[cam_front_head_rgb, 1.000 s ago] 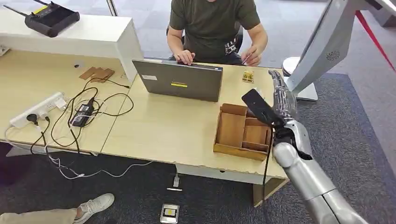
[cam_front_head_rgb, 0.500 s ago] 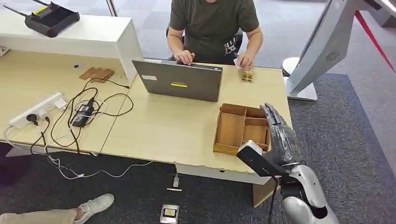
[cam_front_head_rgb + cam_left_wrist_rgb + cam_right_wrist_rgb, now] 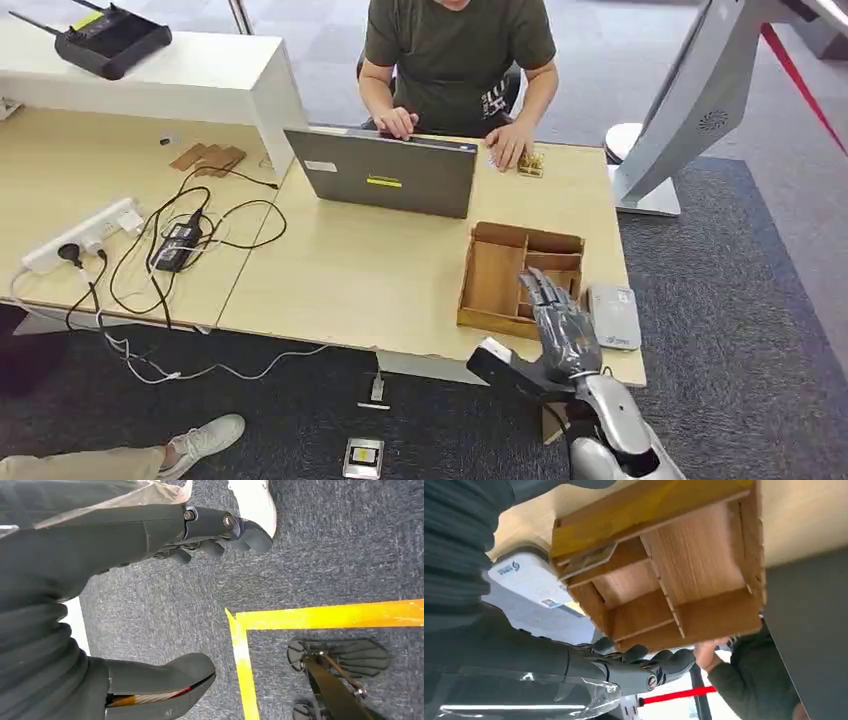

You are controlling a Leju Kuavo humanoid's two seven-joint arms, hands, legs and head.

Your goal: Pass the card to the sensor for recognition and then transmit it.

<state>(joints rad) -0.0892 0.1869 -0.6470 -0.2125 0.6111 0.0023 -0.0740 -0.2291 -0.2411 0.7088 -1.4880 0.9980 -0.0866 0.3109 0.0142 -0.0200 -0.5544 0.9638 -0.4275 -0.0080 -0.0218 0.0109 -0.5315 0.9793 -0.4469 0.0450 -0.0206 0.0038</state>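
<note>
Right hand [image 3: 562, 325] was released, fingers straight, beside the tray [image 3: 510, 324] and sensor [image 3: 612, 315]. Left hand [image 3: 100, 540] hung empty. Couldn't spot the card; probably light, stiff, slick, so pinch one edge.

- A flat grey sensor [image 3: 613, 316], a rounded-corner pad with a small label at one end, lies on the bench just beside the wooden tray's outer side, near the bench's front corner.
- In the right wrist view the sensor [image 3: 531, 587] shows a printed logo and a small sticker.
</note>
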